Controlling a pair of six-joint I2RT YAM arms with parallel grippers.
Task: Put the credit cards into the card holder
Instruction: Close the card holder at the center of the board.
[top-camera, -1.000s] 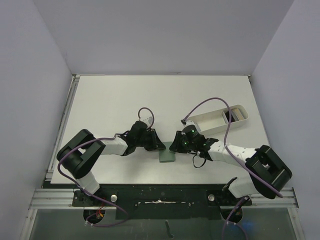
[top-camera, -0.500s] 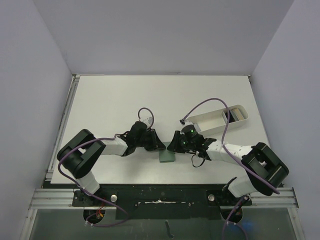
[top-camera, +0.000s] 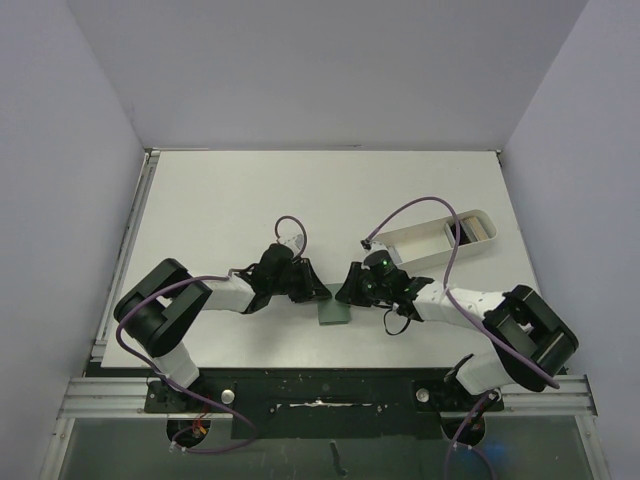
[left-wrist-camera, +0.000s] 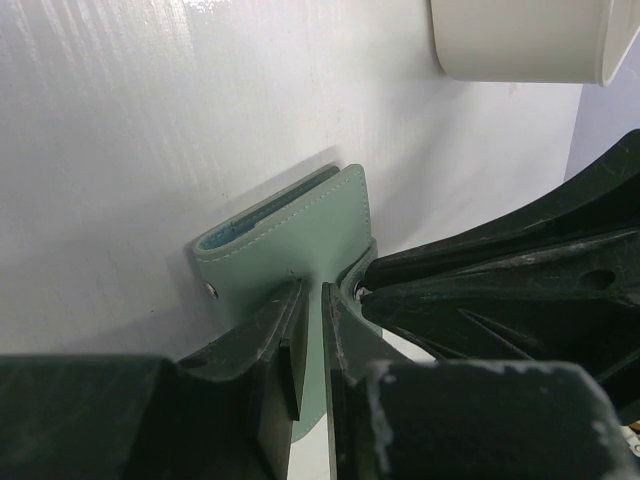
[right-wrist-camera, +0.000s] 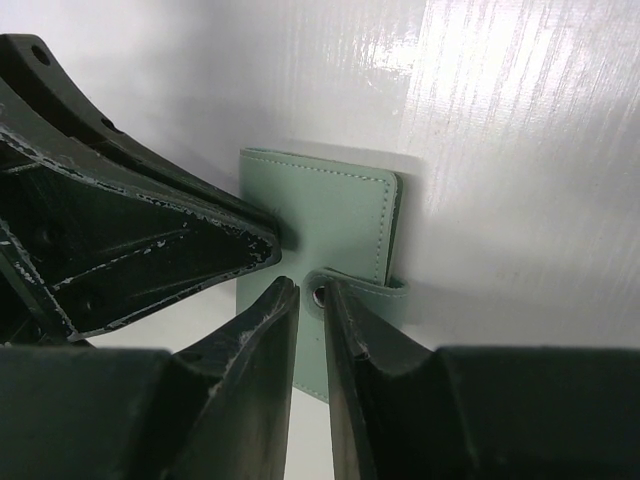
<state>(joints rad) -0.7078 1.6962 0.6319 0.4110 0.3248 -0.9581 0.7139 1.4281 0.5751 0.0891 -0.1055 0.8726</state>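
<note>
- Pinching the green wallet (left-wrist-camera: 300, 235) at its left edge, our left gripper (left-wrist-camera: 312, 300) has its jaws almost closed.
- Our right gripper (right-wrist-camera: 308, 290), equally narrow, clamps the snap strap (right-wrist-camera: 355, 286) of the wallet.
- We see the folded wallet just below centre of the overhead view, on the table (top-camera: 220, 200).
- Cards (top-camera: 481, 228) lie in the white tray (top-camera: 415, 245), right of centre.

Pale mint green across the card holder (right-wrist-camera: 330, 215), with lighter stitching along its edges and a sliver of pale blue lining. Plain white on the desk (top-camera: 220, 200) and tray (top-camera: 425, 254). Scuffed black on left end effector (left-wrist-camera: 310, 305) and right end effector (right-wrist-camera: 310, 300). Purple on 2 cables (top-camera: 420, 199).
</note>
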